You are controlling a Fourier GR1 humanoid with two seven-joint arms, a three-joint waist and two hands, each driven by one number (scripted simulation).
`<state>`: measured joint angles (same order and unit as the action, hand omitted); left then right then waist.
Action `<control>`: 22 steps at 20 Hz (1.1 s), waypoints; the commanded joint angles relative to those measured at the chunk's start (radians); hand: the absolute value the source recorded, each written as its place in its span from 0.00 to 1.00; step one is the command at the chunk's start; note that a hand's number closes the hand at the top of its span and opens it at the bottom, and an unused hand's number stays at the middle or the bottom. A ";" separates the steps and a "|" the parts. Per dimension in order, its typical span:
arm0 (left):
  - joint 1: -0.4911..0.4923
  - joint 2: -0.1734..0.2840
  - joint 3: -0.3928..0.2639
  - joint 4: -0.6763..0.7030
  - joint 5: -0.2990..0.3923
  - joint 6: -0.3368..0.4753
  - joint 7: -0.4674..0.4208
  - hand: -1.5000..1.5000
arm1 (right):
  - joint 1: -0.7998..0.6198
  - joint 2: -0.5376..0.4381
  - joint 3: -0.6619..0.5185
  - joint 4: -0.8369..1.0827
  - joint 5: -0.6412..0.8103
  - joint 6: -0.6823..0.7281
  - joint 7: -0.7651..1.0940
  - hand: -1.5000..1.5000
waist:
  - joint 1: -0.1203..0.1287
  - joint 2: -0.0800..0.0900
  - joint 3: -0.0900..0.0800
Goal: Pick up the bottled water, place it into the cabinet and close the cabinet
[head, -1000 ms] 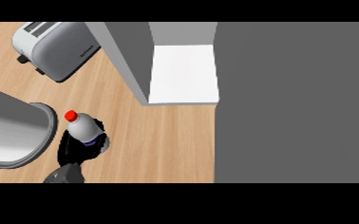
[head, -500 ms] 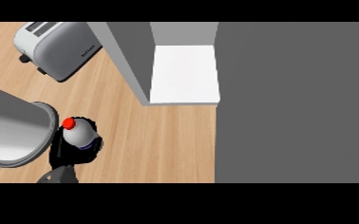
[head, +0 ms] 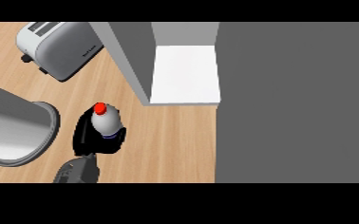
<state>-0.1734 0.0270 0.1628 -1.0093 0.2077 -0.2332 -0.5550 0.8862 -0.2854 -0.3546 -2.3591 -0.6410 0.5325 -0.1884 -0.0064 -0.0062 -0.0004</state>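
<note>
The left hand point(head: 98, 140), clamped round the water bottle point(head: 105, 119), had carried it slightly closer to the open cabinet point(head: 184, 76), so placing remained ahead.

Light is even and fairly bright, with no visible source and no glare. The wooden worktop point(head: 168, 137) looks uniformly lit, carrying almost no cast shadows. The cabinet's white shelf point(head: 186, 73) is the brightest area; the grey door point(head: 288, 99) is flat and dull. The toaster point(head: 60, 47) shows soft shading.
</note>
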 commanded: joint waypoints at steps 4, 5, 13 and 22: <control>-0.017 -0.026 -0.212 -0.164 0.048 0.226 0.109 1.00 | 0.031 -0.012 -0.055 -0.123 -0.135 -0.005 0.048 0.00 | -0.008 0.002 0.000; -0.006 -0.027 -0.229 -0.185 0.051 0.244 0.122 1.00 | 0.068 0.017 -0.006 -0.233 -0.105 -0.049 0.077 0.00 | -0.010 0.001 -0.001; -0.132 -0.027 -0.425 -0.277 0.101 0.528 0.236 1.00 | -0.005 -0.014 0.008 -0.218 -0.116 -0.094 0.114 0.00 | -0.007 0.005 -0.001; -0.392 -0.027 -0.483 -0.042 0.097 0.788 0.288 1.00 | 0.003 -0.014 0.001 -0.198 -0.136 -0.064 0.097 0.00 | -0.029 0.008 -0.001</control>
<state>-0.4711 0.0003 -0.3240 -1.1336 0.3080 0.4949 -0.2975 0.8338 -0.3221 -0.3609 -2.3490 -0.6896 0.5093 -0.1634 -0.0301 0.0009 -0.0015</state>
